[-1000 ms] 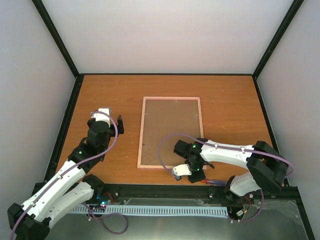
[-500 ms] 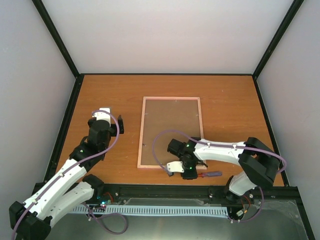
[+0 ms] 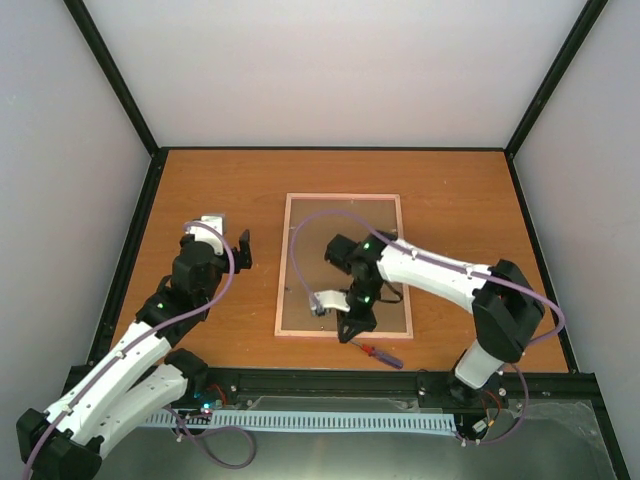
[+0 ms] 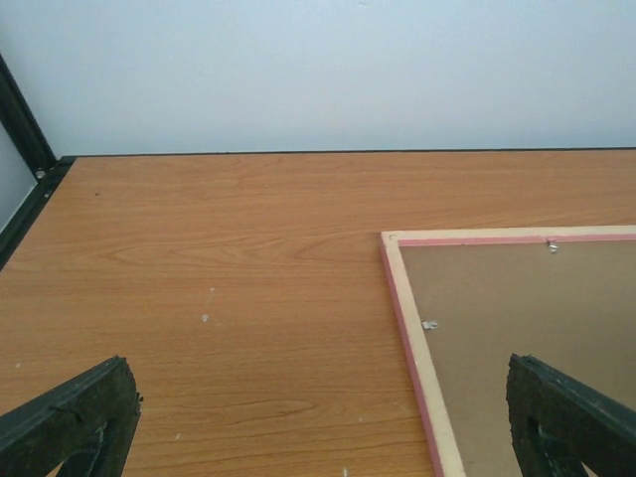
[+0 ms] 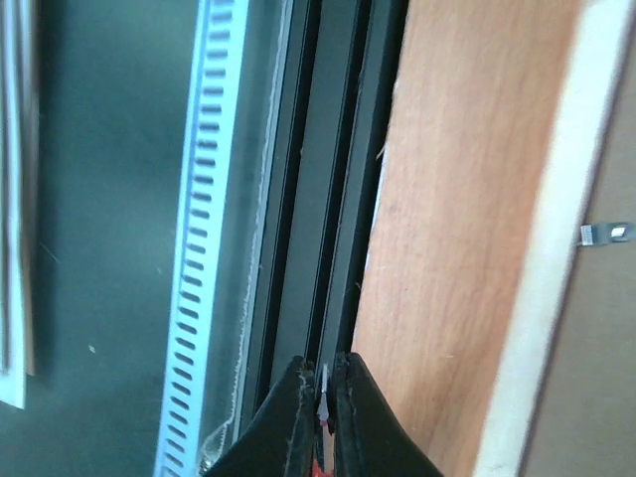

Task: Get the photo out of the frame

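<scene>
The frame (image 3: 340,262) lies face down in the middle of the table, its brown hardboard back and pale wood rim up. It also shows in the left wrist view (image 4: 517,328) and the right wrist view (image 5: 556,248). The photo is hidden. My right gripper (image 3: 352,334) hangs over the frame's near edge, shut on the thin metal shaft of a screwdriver (image 3: 383,354) with a red and purple handle. In the right wrist view the gripper (image 5: 320,376) pinches the blade (image 5: 321,390). My left gripper (image 3: 243,250) is open and empty, left of the frame (image 4: 318,437).
Small metal retaining tabs sit on the frame's back (image 4: 429,325) (image 5: 608,233). The black rail (image 3: 330,382) runs along the table's near edge, with a white slotted cable duct (image 5: 204,248) beyond it. Black posts and pale walls enclose the table.
My right arm has swung from the front edge up and left over the frame's near end, taking the screwdriver with it. The left arm has barely moved.
</scene>
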Controlling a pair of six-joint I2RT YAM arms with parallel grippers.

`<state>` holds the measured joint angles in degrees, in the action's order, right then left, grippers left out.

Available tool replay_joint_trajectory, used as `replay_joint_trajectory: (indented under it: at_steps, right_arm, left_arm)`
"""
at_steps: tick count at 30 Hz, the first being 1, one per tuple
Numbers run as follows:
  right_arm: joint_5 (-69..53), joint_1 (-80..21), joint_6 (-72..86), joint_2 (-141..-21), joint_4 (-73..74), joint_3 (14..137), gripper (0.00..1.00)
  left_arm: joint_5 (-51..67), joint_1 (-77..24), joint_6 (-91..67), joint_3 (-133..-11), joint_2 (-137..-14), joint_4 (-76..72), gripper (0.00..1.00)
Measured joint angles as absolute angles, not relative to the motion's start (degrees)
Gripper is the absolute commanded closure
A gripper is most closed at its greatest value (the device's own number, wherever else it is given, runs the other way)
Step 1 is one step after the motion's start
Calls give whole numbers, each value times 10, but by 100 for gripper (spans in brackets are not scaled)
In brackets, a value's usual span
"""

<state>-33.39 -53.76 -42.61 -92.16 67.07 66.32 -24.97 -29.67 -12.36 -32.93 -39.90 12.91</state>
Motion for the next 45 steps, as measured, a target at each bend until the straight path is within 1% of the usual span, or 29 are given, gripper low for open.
replay_joint_trajectory:
  at_steps: [4,6,8,11,15,18,22,26,31,37,45]
  right_arm:
    - [-396,-465,-442,-948,711,720,97]
    - [-414,-424,-436,-952,714,747,97]
    - [-423,-385,-416,-952,708,776,97]
    - [-436,-343,-383,-955,693,807,97]
    - [-457,-305,-329,-964,650,817,97]
    - [-473,-281,-286,-968,613,817,97]
    - [-493,-252,-228,-967,556,817,97]
    - [-509,-241,-188,-967,514,817,97]
    - [-540,-241,-165,-963,488,817,97]
    - [-578,-241,-151,-948,460,813,97]
    - [-618,-241,-157,-933,456,799,97]
  left_arm:
    - [-230,-297,-123,-329,-398,122,1]
    - [-215,-296,-122,-329,-397,120,5]
    - [-193,-296,-120,-329,-394,119,13]
    - [-117,-296,-109,-329,-392,111,21]
    - [30,-296,-102,-331,-415,91,29]
    - [131,-300,-110,-332,-450,72,30]
    - [203,-327,-135,-328,-483,43,33]
    - [239,-349,-161,-326,-507,7,36]
    - [247,-379,-180,-325,-544,-36,36]
    - [248,-418,-185,-325,-609,-64,47]
    - [251,-422,-204,-336,-656,-113,53]
